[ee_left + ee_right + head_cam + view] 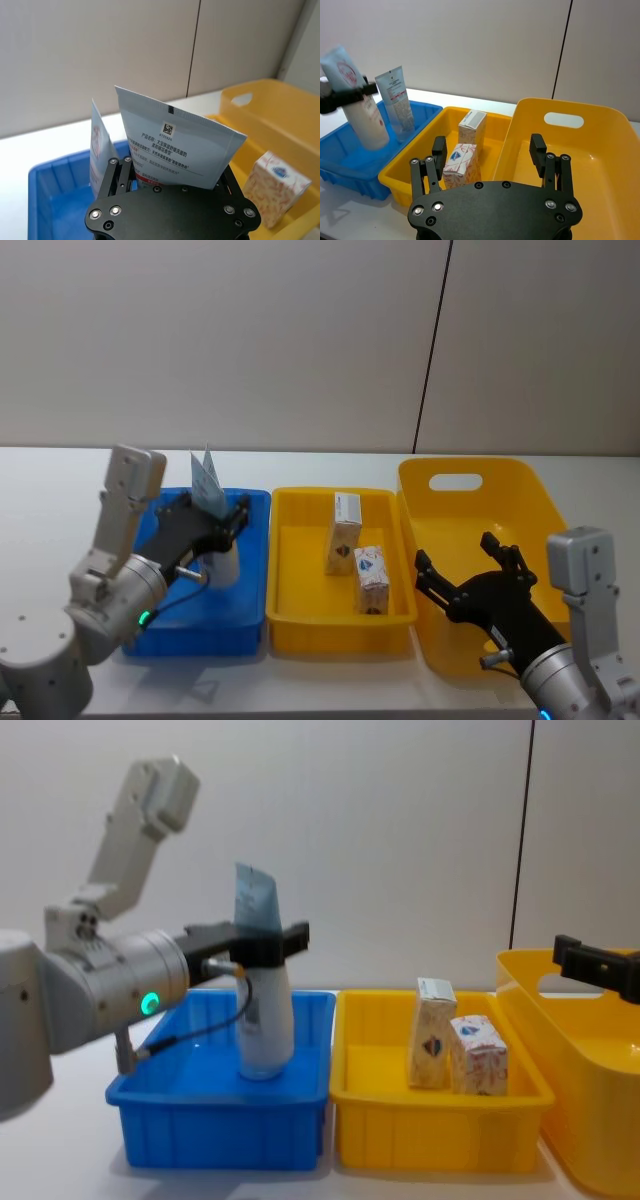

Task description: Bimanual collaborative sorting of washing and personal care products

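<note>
Gripping a pouch [265, 1020], left tool [262, 948]; right tool [455, 558] spread; white table [60, 480], grey wall [250, 340].

Lines of small Chinese print and a square code on pale-blue pouch [175, 145], emblem wording on carton [274, 192] unreadable

A plain, pale grey-beige wall [220, 340] takes up the upper half of the head view. A thin dark seam [432, 350] runs down it right of centre, slanting slightly, and splits it into two flat panels. Below, a white surface [50, 490] spans the frame and meets the wall in a straight horizontal line. The light is soft and even, leaving faint grey shadows on the surface at lower left.
</note>
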### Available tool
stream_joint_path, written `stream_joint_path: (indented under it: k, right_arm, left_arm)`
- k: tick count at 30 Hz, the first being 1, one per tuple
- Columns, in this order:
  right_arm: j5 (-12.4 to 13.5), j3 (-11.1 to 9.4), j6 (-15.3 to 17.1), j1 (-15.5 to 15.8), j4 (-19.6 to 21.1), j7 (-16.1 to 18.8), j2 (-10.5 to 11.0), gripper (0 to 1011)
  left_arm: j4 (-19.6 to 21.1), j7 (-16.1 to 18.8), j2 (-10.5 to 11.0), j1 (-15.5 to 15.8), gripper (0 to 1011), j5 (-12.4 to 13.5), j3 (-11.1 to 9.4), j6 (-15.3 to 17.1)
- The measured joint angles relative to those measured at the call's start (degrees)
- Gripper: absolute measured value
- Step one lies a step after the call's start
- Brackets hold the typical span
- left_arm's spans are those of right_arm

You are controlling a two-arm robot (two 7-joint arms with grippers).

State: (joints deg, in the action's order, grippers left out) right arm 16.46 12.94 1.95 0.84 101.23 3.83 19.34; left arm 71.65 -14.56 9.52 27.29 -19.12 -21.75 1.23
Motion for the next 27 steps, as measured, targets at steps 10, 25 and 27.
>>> stream_joint_path:
  k: [10,25,27]
  right_arm:
    - [0.0,0.0,0.0,0.0,0.0,0.0,0.0,1003]
    - [0.0,0.0,0.0,0.0,0.0,0.0,0.0,1003]
    - [0.0,0.0,0.0,0.0,0.0,0.0,0.0,1003]
  left_arm:
    - [4.7,-5.9,2.3,0.2,507,-3.9,1.7,-0.8]
    - [5.6,-17.0,3.6,2.7,429,-10.6,1.3,-0.3]
    - [5.2,-18.8,3.6,3.3,419,-11.6,1.0,-0.1]
